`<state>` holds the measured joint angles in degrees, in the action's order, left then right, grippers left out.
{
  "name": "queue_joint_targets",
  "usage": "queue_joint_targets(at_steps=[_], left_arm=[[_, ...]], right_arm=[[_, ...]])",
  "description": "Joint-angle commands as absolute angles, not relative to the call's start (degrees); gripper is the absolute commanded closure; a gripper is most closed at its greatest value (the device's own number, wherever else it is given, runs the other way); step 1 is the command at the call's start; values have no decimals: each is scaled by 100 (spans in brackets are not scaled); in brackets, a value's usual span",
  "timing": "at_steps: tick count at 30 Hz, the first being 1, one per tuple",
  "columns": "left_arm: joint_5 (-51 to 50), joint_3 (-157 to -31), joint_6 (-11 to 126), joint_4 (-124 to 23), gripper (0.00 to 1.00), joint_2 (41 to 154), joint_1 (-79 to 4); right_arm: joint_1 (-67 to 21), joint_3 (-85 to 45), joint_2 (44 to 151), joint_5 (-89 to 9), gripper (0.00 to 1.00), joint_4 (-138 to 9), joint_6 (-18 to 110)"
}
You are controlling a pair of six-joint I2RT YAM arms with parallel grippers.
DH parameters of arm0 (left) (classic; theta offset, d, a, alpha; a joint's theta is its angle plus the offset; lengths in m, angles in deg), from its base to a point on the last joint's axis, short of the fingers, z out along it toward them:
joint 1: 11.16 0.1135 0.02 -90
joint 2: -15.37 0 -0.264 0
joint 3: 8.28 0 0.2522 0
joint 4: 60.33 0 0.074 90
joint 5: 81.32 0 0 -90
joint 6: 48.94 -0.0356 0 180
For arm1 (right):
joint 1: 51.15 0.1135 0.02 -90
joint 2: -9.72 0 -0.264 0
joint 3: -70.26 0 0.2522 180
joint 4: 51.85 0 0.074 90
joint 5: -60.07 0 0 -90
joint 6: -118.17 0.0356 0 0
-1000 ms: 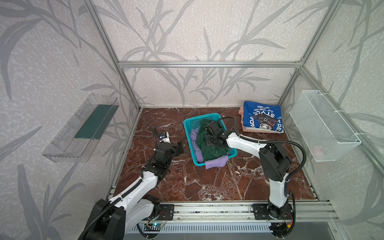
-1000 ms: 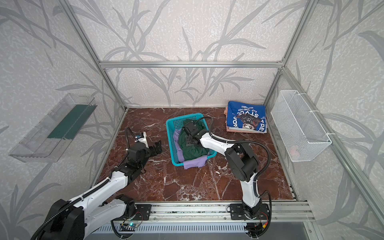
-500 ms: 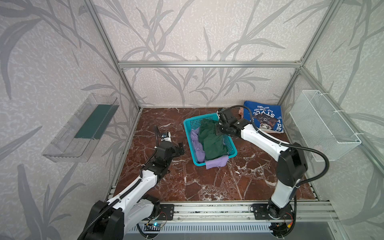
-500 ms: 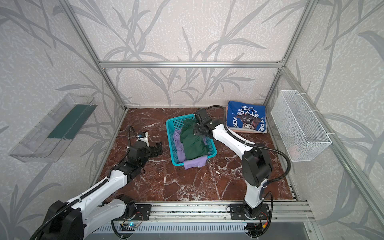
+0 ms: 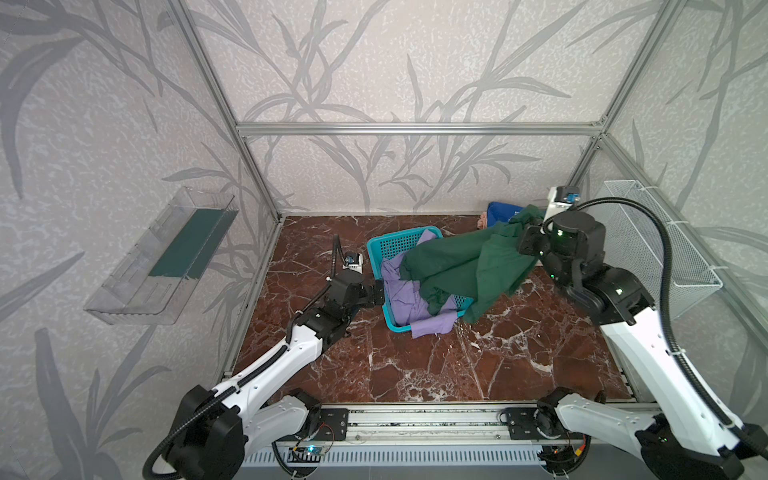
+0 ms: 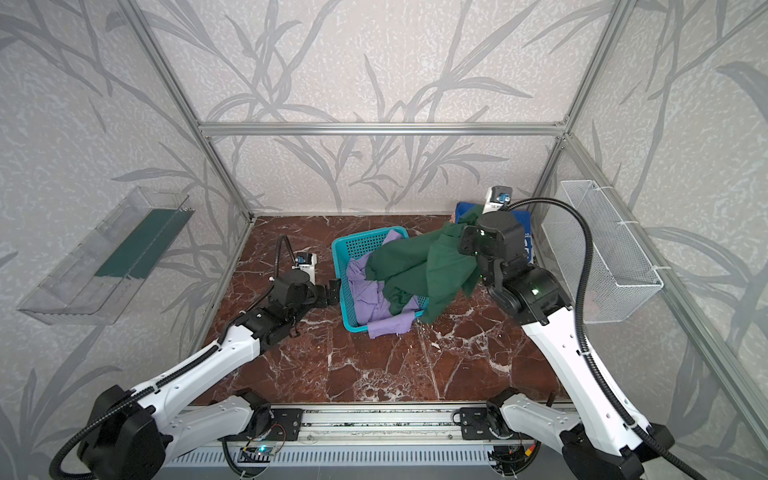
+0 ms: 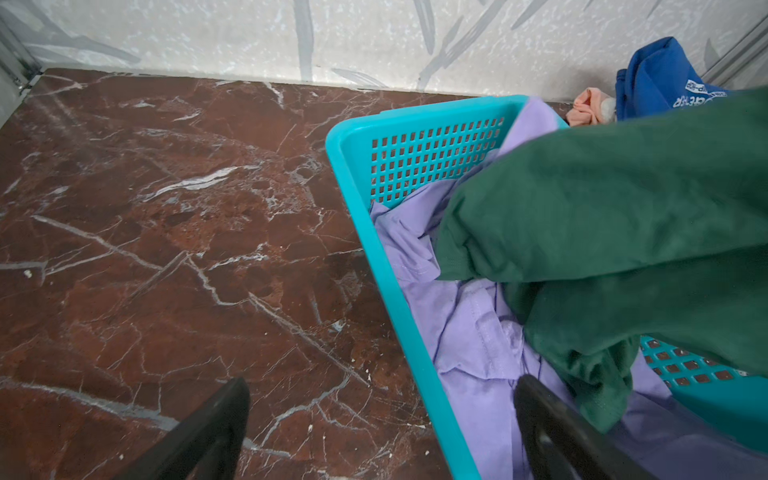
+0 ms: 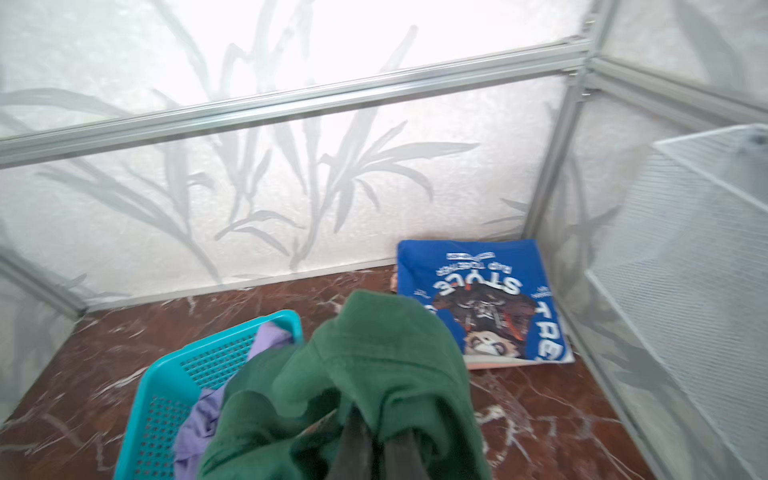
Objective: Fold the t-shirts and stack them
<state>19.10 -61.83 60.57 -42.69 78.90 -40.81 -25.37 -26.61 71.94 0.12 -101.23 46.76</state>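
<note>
Green t-shirt (image 5: 465,266), both top views: raised at one end on the right, its tail trailing into the turquoise basket (image 5: 388,245) over the lavender t-shirt (image 5: 401,291). Left wrist view: left gripper (image 7: 374,436) wide open and empty, jaws astride the basket rim; peach t-shirt (image 7: 588,106) beyond. Right wrist view: right gripper (image 8: 374,440) clamped on bunched green cloth; blue t-shirt (image 8: 486,299) folded by the wall. Risk: the trailing tail may drag out lavender cloth or shift the basket. Count: four t-shirts, one basket.

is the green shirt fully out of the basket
No, in the left wrist view the green shirt hangs with its lower end inside the turquoise basket, over the purple shirt.
</note>
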Motion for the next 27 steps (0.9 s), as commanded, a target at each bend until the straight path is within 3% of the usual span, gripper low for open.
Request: queue_joint_targets(at_steps=[1, 8, 15, 23, 24, 25, 27], left_arm=[[1913, -6520, 5935, -4097, 1, 8050, -4222], [1862, -6910, 5876, -3921, 1, 8423, -4512], [1759, -7315, 5888, -3838, 1, 8913, -4591], [1518, -7546, 5996, -3880, 1, 9321, -4670], [1517, -7597, 6000, -3811, 1, 9351, -4675], [1535, -7637, 6011, -3758, 1, 9364, -4675], [1553, -7633, 6029, -3750, 1, 9331, -4679]], right_arm=[[-2888, -2377, 6939, 372, 100, -10844, 5056], [-3687, -1243, 6839, -725, 100, -11056, 5774], [-3698, 450, 6865, -1743, 100, -10148, 6227], [-3659, 1634, 7694, -2688, 100, -8785, 6409], [-3635, 1665, 7748, -2662, 94, -8762, 6382], [-3613, 1714, 7814, -2689, 75, -8694, 6328], [-3591, 1731, 7854, -2904, 51, -8618, 6232]])
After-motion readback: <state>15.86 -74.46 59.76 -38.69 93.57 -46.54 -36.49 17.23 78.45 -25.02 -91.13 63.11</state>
